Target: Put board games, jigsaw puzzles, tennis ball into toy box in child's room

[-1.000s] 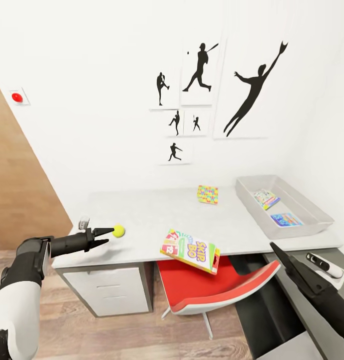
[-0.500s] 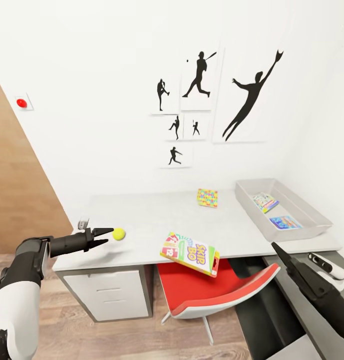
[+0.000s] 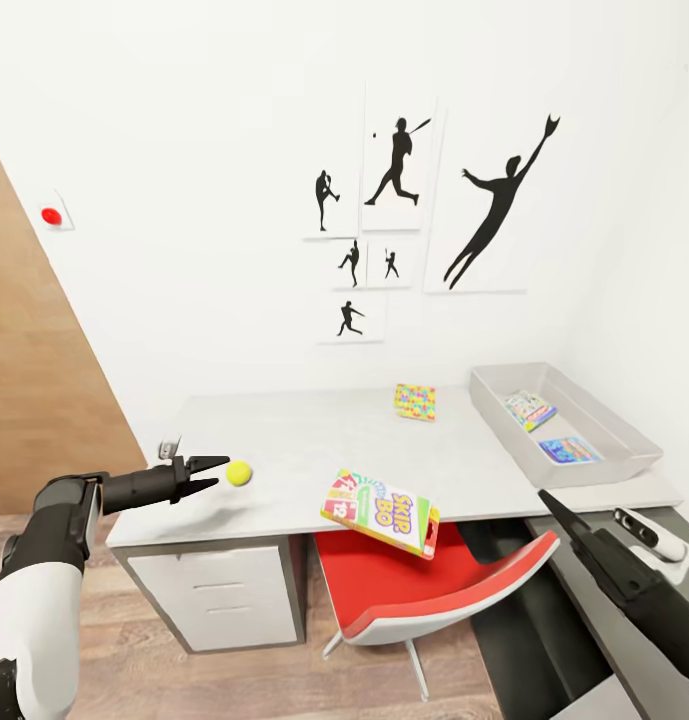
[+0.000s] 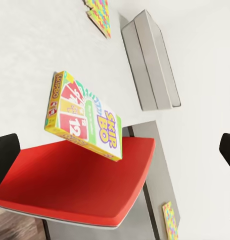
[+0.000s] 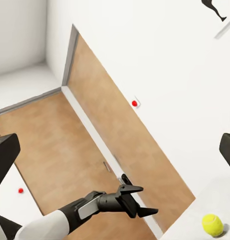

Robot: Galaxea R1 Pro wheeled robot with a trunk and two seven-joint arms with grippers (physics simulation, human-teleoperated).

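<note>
The tennis ball (image 3: 239,472) (image 5: 213,225) lies near the left front of the table (image 3: 304,440). My left gripper (image 3: 222,471) (image 5: 137,200) is open, its tips in the air well away from the ball. A long board game (image 3: 382,511) (image 4: 84,122) hangs tilted over the table's front edge. One jigsaw puzzle (image 3: 415,401) (image 4: 99,15) lies near the wall. Another jigsaw puzzle (image 4: 170,220) rests on the lower side section. The toy box (image 3: 624,440) (image 4: 150,60) at the right holds two flat printed boxes (image 3: 530,410) (image 3: 569,449). My right gripper (image 3: 552,502) hovers open, low beside the table's right end.
A red chair (image 3: 434,590) (image 4: 79,185) is tucked under the table below the hanging game. White drawers (image 3: 214,595) stand under the left end. A white-and-black handheld device (image 3: 654,533) lies on the dark side section. A wooden door (image 3: 34,400) is at the left.
The head view has shifted slightly, so the table and ball sit a little lower in the picture. Both grippers stay open and no toy has moved.
</note>
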